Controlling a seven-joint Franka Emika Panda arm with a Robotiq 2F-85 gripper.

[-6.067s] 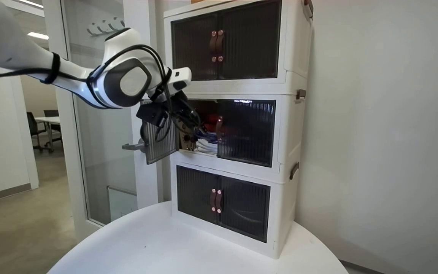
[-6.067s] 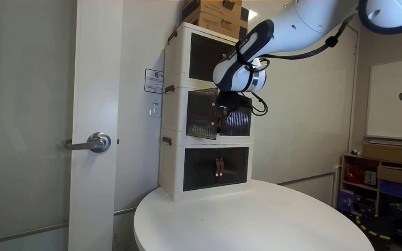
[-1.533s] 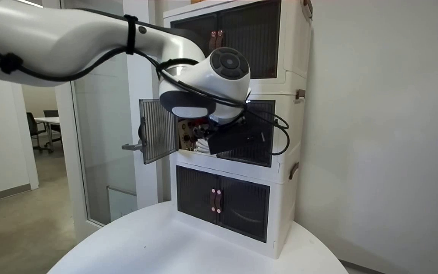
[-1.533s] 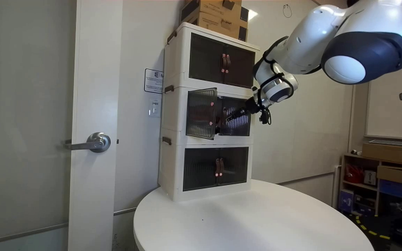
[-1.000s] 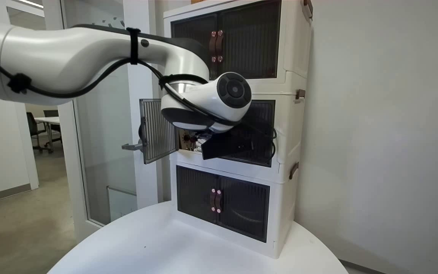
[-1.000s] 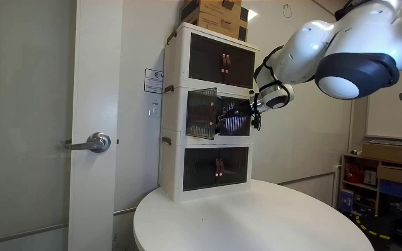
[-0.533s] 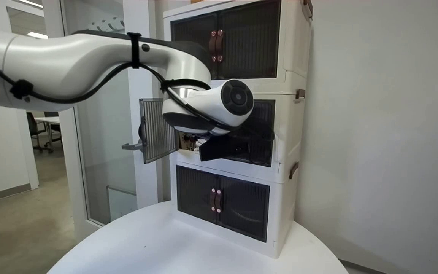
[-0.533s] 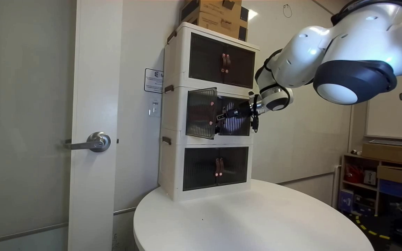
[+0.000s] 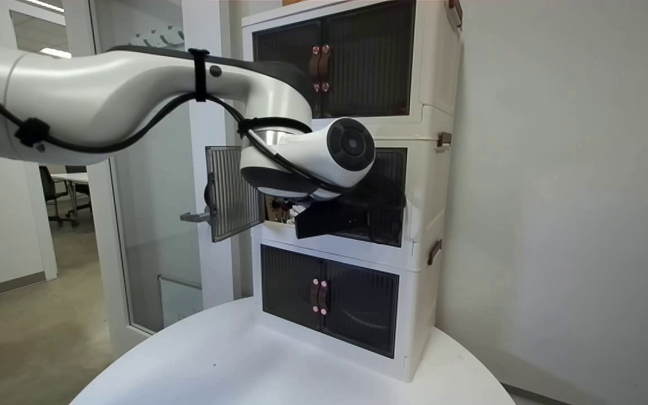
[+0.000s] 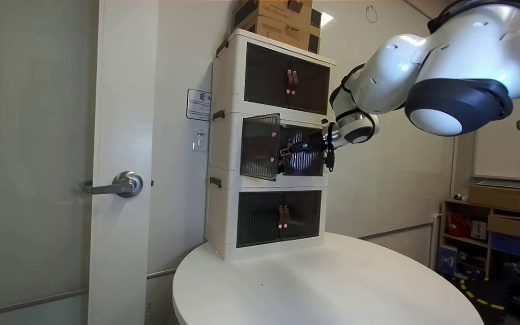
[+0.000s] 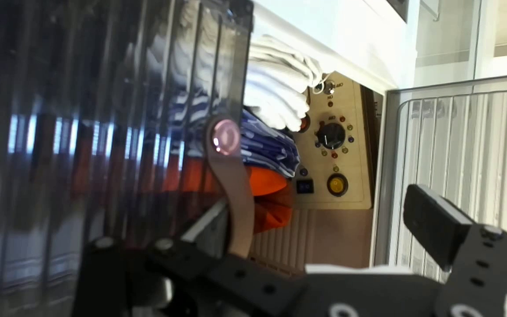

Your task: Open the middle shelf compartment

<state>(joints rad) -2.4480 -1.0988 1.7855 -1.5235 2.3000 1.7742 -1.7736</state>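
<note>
The middle shelf compartment (image 10: 236, 178) has one tinted door (image 9: 237, 194) swung outward. Its second door (image 11: 82, 132) is closed, with a brown strap handle (image 11: 236, 189) near the free edge. My gripper (image 11: 324, 222) is open at the doorway, fingers spread wide. In the wrist view one finger (image 11: 207, 226) lies against or partly behind the strap; contact cannot be told. The opposite finger (image 11: 438, 224) appears before the swung-out door, nothing between them. Inside show white cloths (image 11: 275, 81), blue patterned cloth (image 11: 266, 145), an orange item (image 11: 269, 181) and a wooden knob panel (image 11: 354, 189).
Look-alike tiers with closed doors sit above (image 10: 266, 74) and below (image 10: 260, 219). Cardboard boxes (image 10: 282, 25) rest on top. The stack stands on a round white table (image 10: 332, 280). A room door with a lever handle (image 10: 127, 184) is close by.
Since six seconds ago my arm has turned and come round to the closed door's side. It then lowered toward the strap and has been still for half a second. The swung-out door barely moved.
</note>
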